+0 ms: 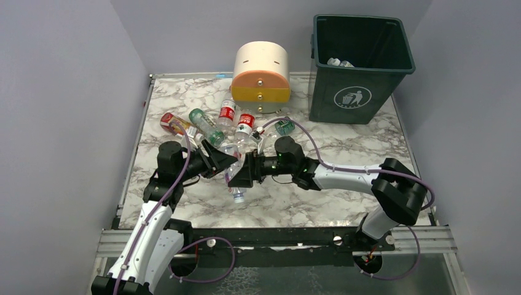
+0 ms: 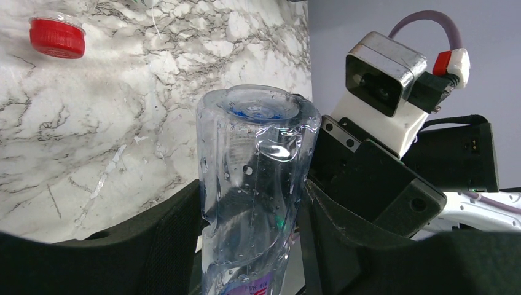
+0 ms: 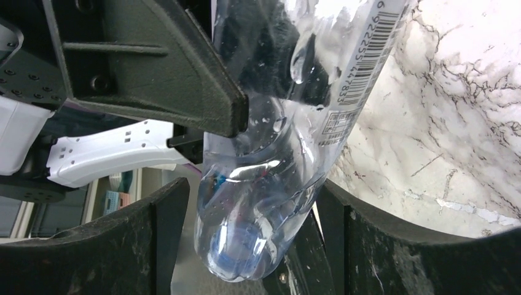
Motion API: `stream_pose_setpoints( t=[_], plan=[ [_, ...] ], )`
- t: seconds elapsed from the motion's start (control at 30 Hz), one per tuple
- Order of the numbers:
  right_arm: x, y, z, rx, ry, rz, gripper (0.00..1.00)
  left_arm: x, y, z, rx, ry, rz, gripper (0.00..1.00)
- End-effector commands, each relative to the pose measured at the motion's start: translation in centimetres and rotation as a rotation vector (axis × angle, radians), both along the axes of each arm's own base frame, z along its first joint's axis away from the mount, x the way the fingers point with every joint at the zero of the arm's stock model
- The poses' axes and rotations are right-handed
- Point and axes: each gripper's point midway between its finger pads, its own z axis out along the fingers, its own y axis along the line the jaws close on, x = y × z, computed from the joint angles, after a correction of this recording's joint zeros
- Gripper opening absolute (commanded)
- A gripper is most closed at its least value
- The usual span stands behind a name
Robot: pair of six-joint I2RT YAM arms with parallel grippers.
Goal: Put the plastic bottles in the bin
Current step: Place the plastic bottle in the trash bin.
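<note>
Near edge: a metal rail [image 1: 295, 236] carries both arm bases. Beyond it the marble-patterned table [image 1: 344, 203] lies bare across the front and right, so we note open room toward the right edge.

Mid-table, the two arms meet nose to nose. The left gripper [image 1: 222, 162] is clenched on a clear bottle [image 1: 236, 189] of thin, dented plastic, its blue cap toward the near edge. The right gripper [image 1: 241, 173] straddles the cap end with jaws parted. The right wrist view shows a sliver of gap at one finger, so we read no grip there.

The label is cut off in both wrist views; a barcode shows only in the right one. A red cap [image 2: 57, 37] sits at the frame corner, and it is whole in view.

Just behind the grippers the other bottles [image 1: 227, 114] crowd together, partly hidden by the arms; we cannot count them. Behind them sits a round cream-and-orange drawer unit [image 1: 261, 74].

Back right stands the dark green bin [image 1: 359, 92], tapered, with pale bottles [image 1: 340, 62] inside.
</note>
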Motion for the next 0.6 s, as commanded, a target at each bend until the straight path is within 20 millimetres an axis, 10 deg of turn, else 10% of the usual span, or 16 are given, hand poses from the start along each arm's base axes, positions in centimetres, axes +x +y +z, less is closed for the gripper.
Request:
stream_pose_setpoints(
  t=[0.0,0.37,0.57],
  plan=[
    [0.2,1.2,1.1,0.036,-0.022,0.009,0.75,-0.2,-0.4,0.6,-0.024,-0.029,-0.029,0.5],
    [0.0,1.1,0.8,0.025,-0.016,0.006,0.55,-0.3,-0.4,0.5,-0.017,-0.037,-0.039,0.71],
    [0.0,0.7,0.6,0.011,-0.014,-0.008,0.55,0.0,-0.3,1.9,0.014,-0.081,-0.049,0.99]
  ],
)
